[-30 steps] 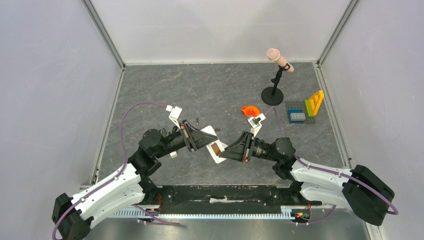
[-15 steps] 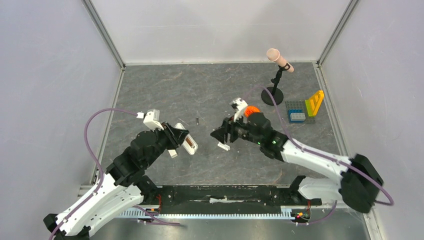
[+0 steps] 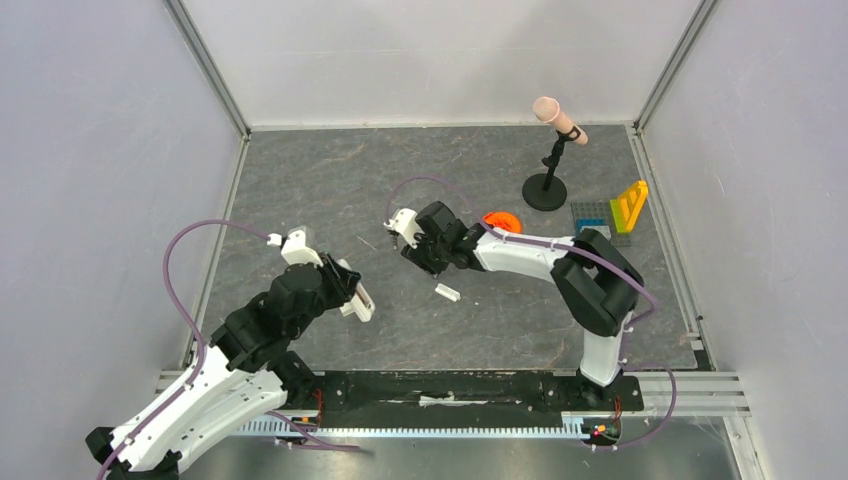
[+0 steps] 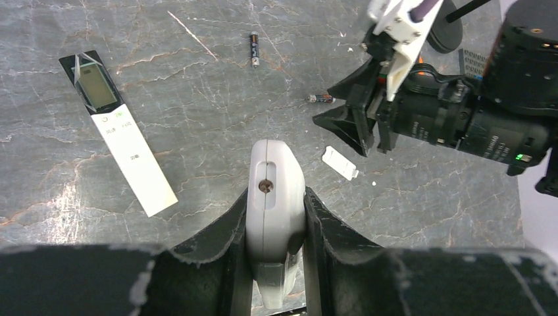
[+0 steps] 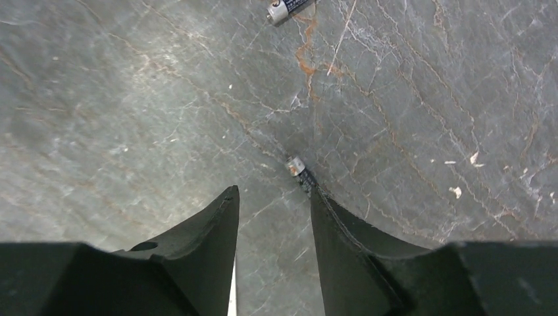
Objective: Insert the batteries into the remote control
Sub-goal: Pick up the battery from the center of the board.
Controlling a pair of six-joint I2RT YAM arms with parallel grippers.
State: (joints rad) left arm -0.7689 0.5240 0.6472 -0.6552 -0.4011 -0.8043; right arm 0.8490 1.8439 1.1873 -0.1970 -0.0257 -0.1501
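My left gripper [image 4: 276, 192] is shut on the white remote control [image 4: 273, 187], seen end-on with a slot and a screw, and holds it above the table; it also shows in the top view [image 3: 350, 292]. My right gripper [image 5: 272, 194] is open and empty, low over the table [image 3: 412, 250]. One battery [image 5: 299, 172] lies at the tip of its right finger, outside the gap. Another battery [image 5: 289, 8] lies further ahead. The left wrist view shows one battery [image 4: 254, 49] and one with an orange end [image 4: 320, 99] near the right gripper [image 4: 349, 125].
A small white cover piece [image 3: 447, 292] lies between the arms. A flat white block with a dark strip [image 4: 118, 141] lies to the left. An orange object [image 3: 502, 220], a microphone stand [image 3: 545, 190] and a brick plate [image 3: 605, 225] stand at the back right.
The two grippers have separated from the middle. The right arm has stretched left and down to the batteries. The left gripper has drawn back left with the remote in it.
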